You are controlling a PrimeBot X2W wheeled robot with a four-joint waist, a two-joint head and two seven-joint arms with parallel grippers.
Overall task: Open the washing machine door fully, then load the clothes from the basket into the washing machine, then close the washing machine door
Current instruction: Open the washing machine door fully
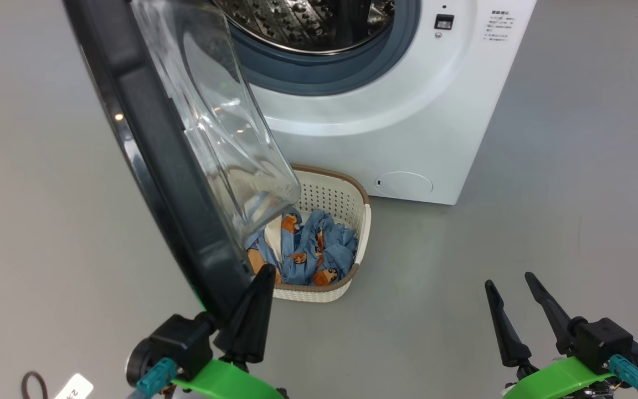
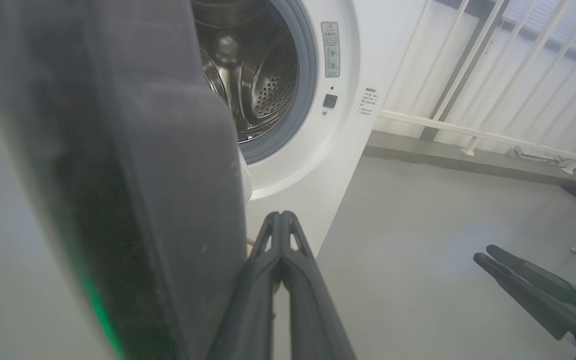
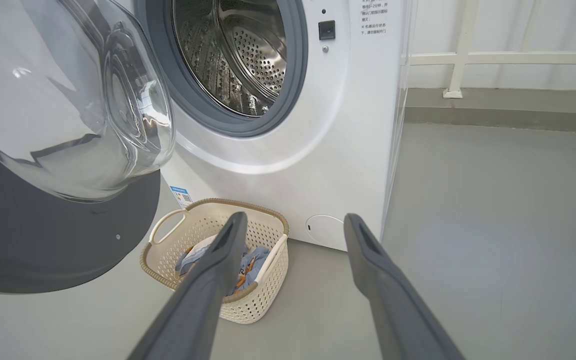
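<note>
The washing machine (image 1: 407, 122) stands at the top with its steel drum (image 1: 308, 22) exposed. The washing machine door (image 1: 153, 155) hangs open toward me on the left, glass bowl facing right. Below it on the floor sits the basket (image 1: 324, 197) holding the blue printed clothes (image 1: 319, 244). My left gripper (image 1: 266, 271) is shut on nothing, its tips right beside the door's lower black rim (image 2: 118, 200); whether they touch is unclear. My right gripper (image 1: 508, 279) is open over bare floor to the right of the basket (image 3: 208, 210). In the right wrist view my right gripper (image 3: 294, 218) points toward the machine's base.
Grey floor spreads to the right of the machine (image 3: 493, 225). A white railing (image 2: 468, 132) on a low ledge runs behind it. A black cable loop (image 1: 34, 382) and a white tag (image 1: 75, 388) lie on the floor at my lower left.
</note>
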